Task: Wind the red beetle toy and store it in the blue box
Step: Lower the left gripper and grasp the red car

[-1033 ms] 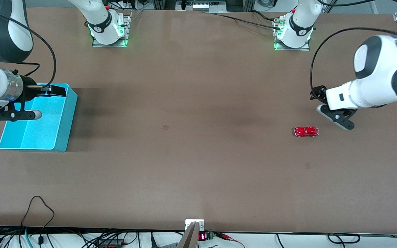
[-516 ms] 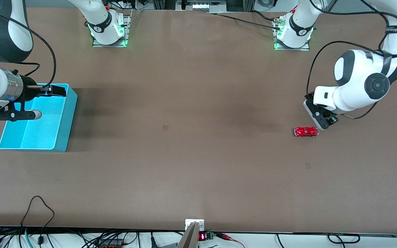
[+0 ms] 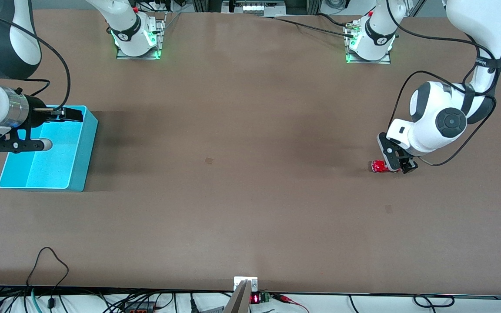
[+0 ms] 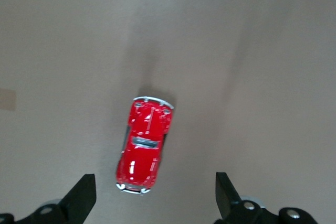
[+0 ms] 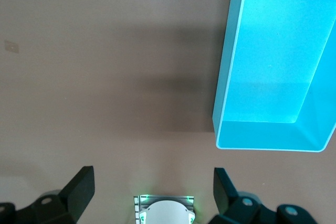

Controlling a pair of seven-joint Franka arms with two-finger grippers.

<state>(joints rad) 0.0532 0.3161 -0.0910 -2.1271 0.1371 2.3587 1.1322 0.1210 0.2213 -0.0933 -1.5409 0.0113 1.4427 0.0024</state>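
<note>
The red beetle toy (image 3: pixel 380 166) is sitting on the brown counter (image 3: pixel 242 195), toward the left arm's end and well apart from the blue box (image 3: pixel 46 167), which is at the right arm's end. The toy is tiny, so it is probably very light. Its shell is shiny and round, so it looks hard and a bit slippery. A pinch on the round top could slide off. The best place to hold it is likely across its two long sides, near the middle, where the body is widest and flattest. It has wheels, so it may roll away if it is bumped from the front or back.

The left gripper (image 3: pixel 396 161) is pointing down, right over the toy. Its arm is bending down from its base at the top of the front view. In the left wrist view the fingers (image 4: pixel 81 195) are spread wide, with the toy (image 4: pixel 143 145) lying between them and touching neither one. The toy's long body is running the same way as the gap, so the fingers are lining up with its sides.

The right gripper (image 3: pixel 41 130) is waiting over the blue box (image 5: pixel 273 72). Its fingers (image 5: pixel 79 187) are spread wide too and holding nothing. The box is empty.
</note>
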